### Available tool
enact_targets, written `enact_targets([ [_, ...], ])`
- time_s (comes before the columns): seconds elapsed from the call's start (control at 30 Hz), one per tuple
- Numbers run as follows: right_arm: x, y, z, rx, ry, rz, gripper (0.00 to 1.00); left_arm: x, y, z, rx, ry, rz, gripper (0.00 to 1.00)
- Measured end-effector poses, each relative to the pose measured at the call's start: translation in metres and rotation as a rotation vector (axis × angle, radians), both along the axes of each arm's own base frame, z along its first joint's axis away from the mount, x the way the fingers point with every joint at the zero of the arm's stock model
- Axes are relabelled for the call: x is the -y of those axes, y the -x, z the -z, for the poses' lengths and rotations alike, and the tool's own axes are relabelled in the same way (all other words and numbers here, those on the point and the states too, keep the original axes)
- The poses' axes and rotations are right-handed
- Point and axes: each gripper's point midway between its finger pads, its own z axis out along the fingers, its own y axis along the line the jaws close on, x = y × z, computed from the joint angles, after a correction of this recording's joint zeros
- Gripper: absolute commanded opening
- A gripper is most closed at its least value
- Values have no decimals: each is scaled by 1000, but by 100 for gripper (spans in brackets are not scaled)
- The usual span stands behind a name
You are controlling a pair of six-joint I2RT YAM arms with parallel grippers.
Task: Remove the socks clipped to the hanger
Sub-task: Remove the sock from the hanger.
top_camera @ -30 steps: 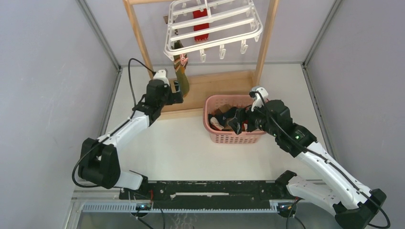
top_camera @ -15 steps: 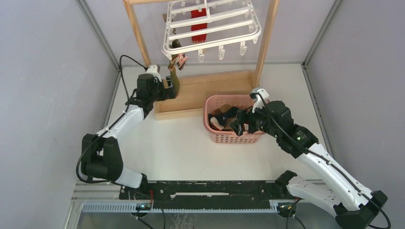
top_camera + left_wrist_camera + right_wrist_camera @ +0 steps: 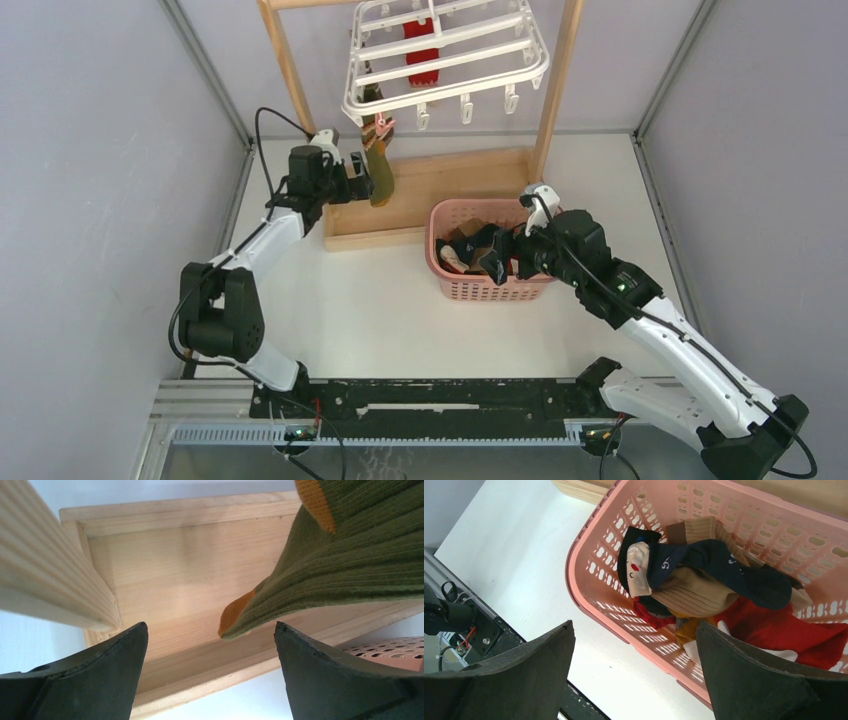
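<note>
Step in hand: reaching for the next of the socks on the hanger (image 3: 467,88).

- My left gripper (image 3: 362,184) stood at the hanger's near left corner, jaws spread fully, holding nothing.
- The green sock (image 3: 380,176) hung from a corner clip. In the left wrist view its orange-tipped toe lay just ahead of the gap between my fingers, not yet between the pads.
- A red sock (image 3: 420,42) was clipped at the hanger's far side.
- My right gripper (image 3: 497,250) hovered above the pink basket (image 3: 437,215), jaws wide and empty. A heap of socks lay inside.

Judgement: task well along, two socks left to take.

Next: advance left around the green sock, close on the fabric, then pull down to free it from the clip.
</note>
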Motion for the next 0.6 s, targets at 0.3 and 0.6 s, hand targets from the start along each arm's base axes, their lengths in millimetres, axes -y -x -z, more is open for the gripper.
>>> enact_targets([
  [0.3,-1,-2,5,-11,15,-3,96,15,-8,-12,26,-14,70,100],
  [0.6,-1,-2,5,-10,18,-5,96,21,-22,-11,-20,-43,103,100],
])
